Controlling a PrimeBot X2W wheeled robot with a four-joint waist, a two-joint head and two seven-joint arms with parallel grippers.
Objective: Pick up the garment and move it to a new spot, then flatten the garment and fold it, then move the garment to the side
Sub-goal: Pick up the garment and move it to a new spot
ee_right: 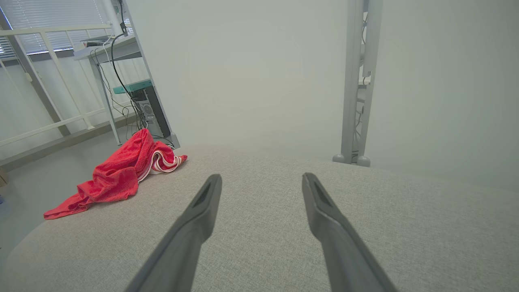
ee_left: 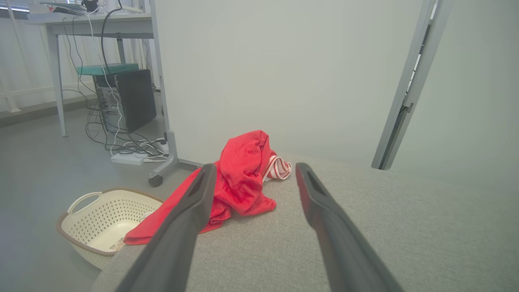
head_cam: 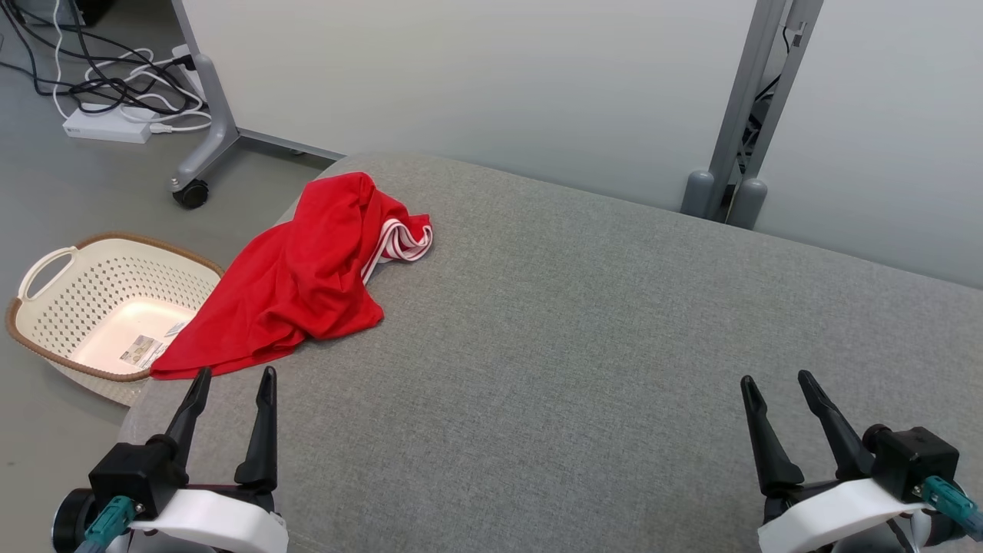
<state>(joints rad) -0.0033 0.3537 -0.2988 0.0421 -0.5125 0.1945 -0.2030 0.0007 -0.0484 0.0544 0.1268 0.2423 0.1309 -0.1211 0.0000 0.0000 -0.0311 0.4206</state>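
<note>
A crumpled red garment with a red-and-white striped band lies at the far left of the grey padded surface, one corner hanging over the left edge. The left wrist view has the garment just ahead of the fingers; the right wrist view has the garment far to the left. My left gripper hovers open a short way in front of the garment's near hem, touching nothing. My right gripper stands open over the bare fabric at the near right, far from the garment.
A cream laundry basket with a brown rim sits on the floor left of the surface, below the garment's hanging corner. A wheeled grey stand leg, cables and a white power strip lie beyond. A white wall and grey post back the surface.
</note>
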